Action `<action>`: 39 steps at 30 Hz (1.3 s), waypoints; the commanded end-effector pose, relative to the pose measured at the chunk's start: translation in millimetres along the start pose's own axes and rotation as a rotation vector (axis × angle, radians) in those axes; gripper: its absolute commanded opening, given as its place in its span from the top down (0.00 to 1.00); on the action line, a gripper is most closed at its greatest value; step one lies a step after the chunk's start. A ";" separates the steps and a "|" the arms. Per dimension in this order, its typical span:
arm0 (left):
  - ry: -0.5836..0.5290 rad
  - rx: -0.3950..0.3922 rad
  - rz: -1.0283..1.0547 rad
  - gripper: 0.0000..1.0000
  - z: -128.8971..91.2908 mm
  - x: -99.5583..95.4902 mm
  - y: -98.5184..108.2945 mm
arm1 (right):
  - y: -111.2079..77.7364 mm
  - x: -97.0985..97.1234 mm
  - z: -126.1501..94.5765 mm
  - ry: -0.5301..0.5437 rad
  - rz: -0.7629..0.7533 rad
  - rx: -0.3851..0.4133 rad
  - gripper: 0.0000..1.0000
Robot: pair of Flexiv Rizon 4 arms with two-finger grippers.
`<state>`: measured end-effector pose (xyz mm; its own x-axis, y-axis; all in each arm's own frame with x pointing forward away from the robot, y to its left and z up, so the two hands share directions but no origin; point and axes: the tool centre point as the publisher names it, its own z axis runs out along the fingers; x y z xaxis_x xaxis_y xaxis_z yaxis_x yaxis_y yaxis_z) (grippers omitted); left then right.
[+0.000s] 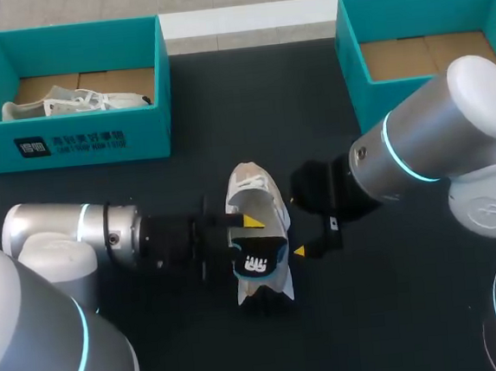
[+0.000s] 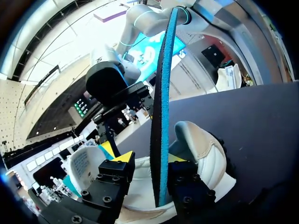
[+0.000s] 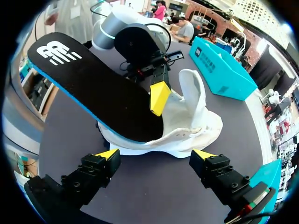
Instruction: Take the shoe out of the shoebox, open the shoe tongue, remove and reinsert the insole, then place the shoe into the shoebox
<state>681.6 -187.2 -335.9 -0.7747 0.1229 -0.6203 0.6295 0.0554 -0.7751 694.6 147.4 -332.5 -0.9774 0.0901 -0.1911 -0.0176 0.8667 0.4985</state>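
Above the shoe, left fingers clenched on the insole, right fingers wide apart, empty

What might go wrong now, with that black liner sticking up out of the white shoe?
1. The left pincer pinches the insole, whose long heel end stands free above the shoe. It may bend or slip from the grip when it is pushed back in.
2. The right pincer is open beside the shoe and does not touch it, so nothing holds the shoe down. It might slide or tip as the insole moves.
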 end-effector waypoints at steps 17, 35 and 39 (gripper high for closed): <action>0.033 -0.020 -0.037 0.68 -7.9 -0.7 -26.2 | 0.2 1.4 1.3 -0.003 0.001 0.000 0.00; 0.080 -0.031 -0.037 1.00 -3.1 17.8 -9.9 | 0.2 1.4 1.3 -0.003 0.001 0.000 0.00; 0.093 -0.044 -0.017 1.00 0.4 21.8 1.5 | 0.2 1.4 1.3 -0.003 0.001 0.000 0.00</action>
<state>659.2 -176.9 -341.2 -0.7787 0.2084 -0.5918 0.6197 0.1082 -0.7773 694.6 147.3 -332.5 -0.9774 0.0901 -0.1911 -0.0176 0.8667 0.4985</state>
